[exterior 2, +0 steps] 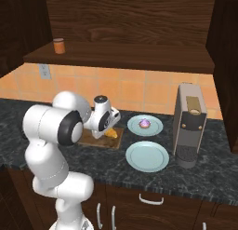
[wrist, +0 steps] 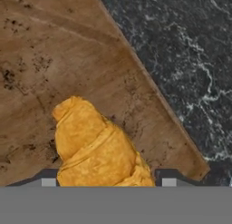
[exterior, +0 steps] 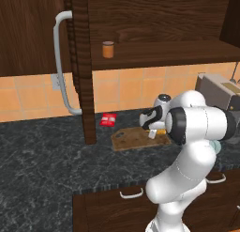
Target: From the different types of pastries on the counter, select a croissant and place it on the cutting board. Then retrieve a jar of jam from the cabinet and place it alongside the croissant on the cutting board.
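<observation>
Croissant (exterior: 160, 131) shows in the left base view as a sliver of golden yellow right at the claw (exterior: 153, 133), which points down onto the cutting board (exterior: 131, 139); most of the board spreads out to the left of the claw, on the black counter (exterior: 47, 160). A flat red packet (exterior: 108, 119) lies beyond the board, further left of the claw. High above and to the left of the claw, the jar of jam (exterior: 108, 49) stands upright on the shelf of the cabinet (exterior: 154, 19), whose door hangs open edge-on with its curved grey handle (exterior: 61, 62). In the right base view the claw (exterior 2: 109, 131) sits low over the board (exterior 2: 103, 141) with the croissant (exterior 2: 112, 133) at its tip. To the right of the claw are 2 pale-blue plates: the far plate (exterior 2: 156, 130) carries the pink-topped pastry (exterior 2: 145, 124), the near plate (exterior 2: 147, 156) is bare, and a coffee machine (exterior 2: 189, 124) stands past them. The jar (exterior 2: 59, 45) is up on the shelf, well above and left of the claw. In the hand view the croissant (wrist: 95, 146) lies on the board (wrist: 68, 60) near its corner, with the claw (wrist: 108, 182) astride it: the 2 fingertips (wrist: 49, 182) stand beside its opposite flanks, not gripping it, at middling width. The counter (wrist: 190, 60) shows past the board's edge.
</observation>
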